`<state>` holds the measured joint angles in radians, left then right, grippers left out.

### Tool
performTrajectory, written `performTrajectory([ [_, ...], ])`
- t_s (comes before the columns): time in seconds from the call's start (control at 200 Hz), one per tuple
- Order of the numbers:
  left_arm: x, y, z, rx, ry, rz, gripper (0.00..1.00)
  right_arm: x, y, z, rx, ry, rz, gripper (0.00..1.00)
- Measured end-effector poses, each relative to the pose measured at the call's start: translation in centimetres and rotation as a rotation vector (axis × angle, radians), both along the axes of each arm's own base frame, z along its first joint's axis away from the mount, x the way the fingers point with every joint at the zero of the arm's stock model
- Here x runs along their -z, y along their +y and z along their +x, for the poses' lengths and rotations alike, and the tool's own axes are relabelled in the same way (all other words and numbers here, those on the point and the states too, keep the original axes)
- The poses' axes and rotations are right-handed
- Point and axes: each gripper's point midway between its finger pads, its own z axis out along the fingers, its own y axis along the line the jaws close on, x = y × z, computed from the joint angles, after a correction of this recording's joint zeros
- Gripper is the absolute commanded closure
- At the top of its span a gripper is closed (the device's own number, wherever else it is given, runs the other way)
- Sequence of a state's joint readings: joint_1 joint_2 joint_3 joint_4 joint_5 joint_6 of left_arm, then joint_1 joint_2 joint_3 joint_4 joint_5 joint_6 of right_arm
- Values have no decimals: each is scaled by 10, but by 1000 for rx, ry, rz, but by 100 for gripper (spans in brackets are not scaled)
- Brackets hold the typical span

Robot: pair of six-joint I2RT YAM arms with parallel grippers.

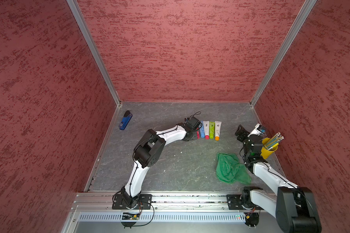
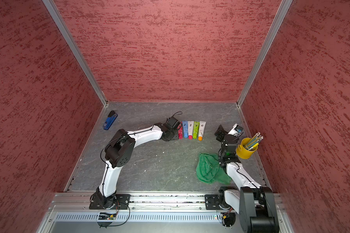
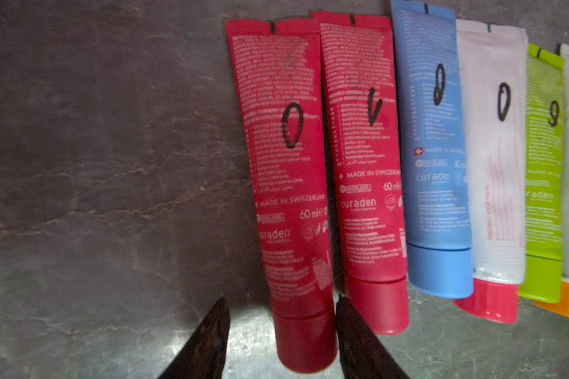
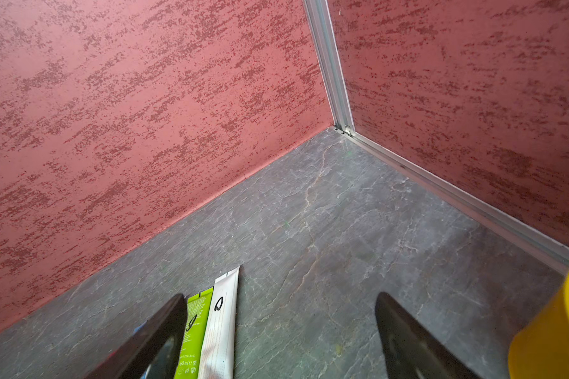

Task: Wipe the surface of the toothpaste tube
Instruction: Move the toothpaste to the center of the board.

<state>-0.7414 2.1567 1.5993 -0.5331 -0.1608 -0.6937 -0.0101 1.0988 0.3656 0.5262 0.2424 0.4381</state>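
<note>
Left arm (image 1: 138, 175): rises from its base (image 1: 129, 200), bends sharply at the elbow (image 1: 148, 150), and the forearm (image 1: 171, 134) extends forward and toward the right. Its wrist (image 1: 191, 125) is pitched steeply down. Left gripper (image 3: 281, 303): set low and pointing downward, jaws partly apart. Both dark fingers (image 3: 207, 341) show in the left wrist view.

Right arm (image 1: 269, 173): folded, with its elbow (image 1: 295, 207) at the near right and the forearm running forward from there. Right gripper (image 4: 280, 297): angled forward and down, jaws spread wide. It appears in both top views (image 2: 220, 132).
</note>
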Motion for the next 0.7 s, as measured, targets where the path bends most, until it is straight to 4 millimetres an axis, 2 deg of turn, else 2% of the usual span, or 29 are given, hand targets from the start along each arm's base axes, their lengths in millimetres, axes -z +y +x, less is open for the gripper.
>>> performTrajectory([
  [0.235, 4, 0, 7, -19, -8, 17, 64, 0, 2, 1, -13, 0, 3, 15],
  [0.386, 9, 1, 7, -18, -1, 27, 69, 1, 8, 1, -47, 13, 6, 17],
  [0.466, 9, 1, 6, -11, -1, 30, 71, -1, 16, 4, -94, 36, 8, 19],
  [0.576, 9, 2, 4, 8, 3, 37, 73, -16, 32, 13, -189, 54, 18, 19],
  [0.701, 5, 15, -15, 47, 36, 56, 74, -25, 51, 17, -299, 98, 50, 21],
])
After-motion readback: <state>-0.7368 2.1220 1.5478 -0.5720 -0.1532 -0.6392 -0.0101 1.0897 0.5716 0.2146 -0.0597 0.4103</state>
